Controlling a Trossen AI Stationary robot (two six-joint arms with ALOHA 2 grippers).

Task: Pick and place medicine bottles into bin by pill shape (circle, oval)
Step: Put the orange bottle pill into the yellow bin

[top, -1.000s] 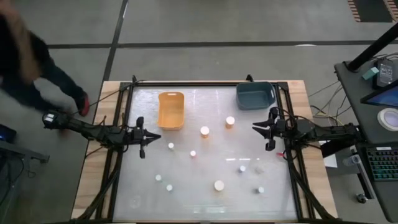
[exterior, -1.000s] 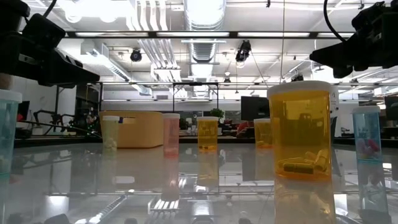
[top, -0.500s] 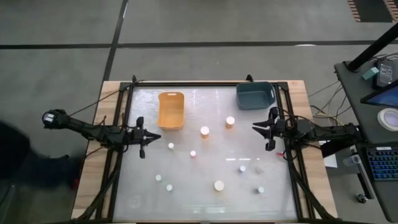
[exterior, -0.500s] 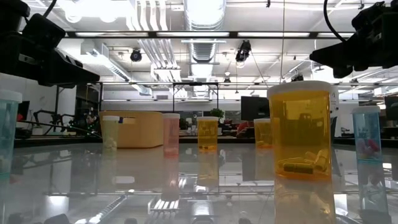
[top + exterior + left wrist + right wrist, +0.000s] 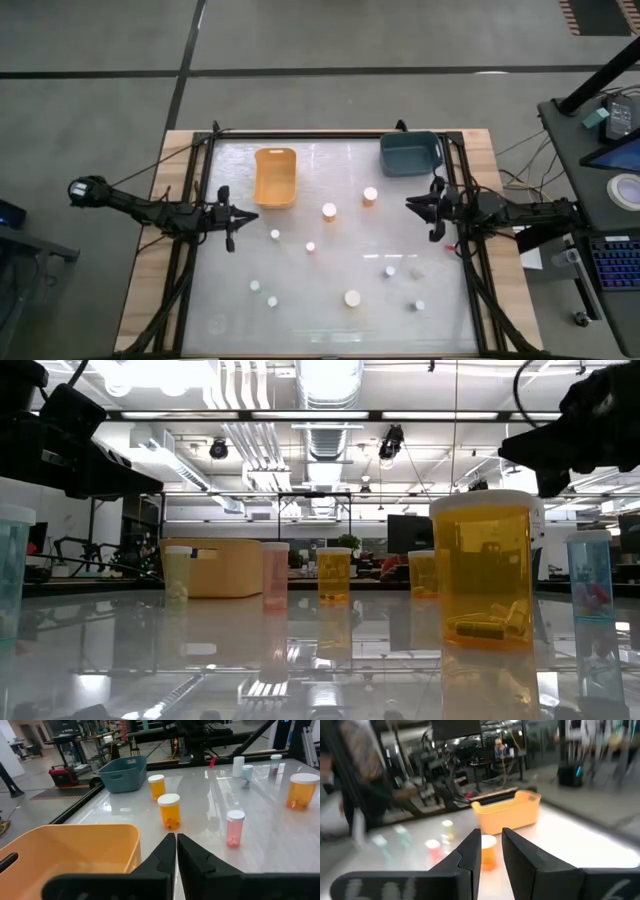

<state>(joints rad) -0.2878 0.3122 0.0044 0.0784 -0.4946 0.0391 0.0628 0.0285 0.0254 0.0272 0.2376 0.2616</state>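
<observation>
While both arms hang above the desk (image 5: 330, 300), the left gripper (image 5: 243, 217) beside the orange bin (image 5: 276, 177) has its jaws pressed together and the right gripper (image 5: 412, 204) just below the blue bin (image 5: 409, 153) has its jaws partly open, both holding nothing; the medicine bottles (image 5: 329, 211) stand scattered across the desk, none yet in either bin.

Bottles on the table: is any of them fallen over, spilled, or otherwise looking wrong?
Nothing stands out. The bottles all stand upright with caps on, spread over the table. The orange bin and the blue bin sit level at the far edge, with nothing visible inside. No pills lie loose.
</observation>
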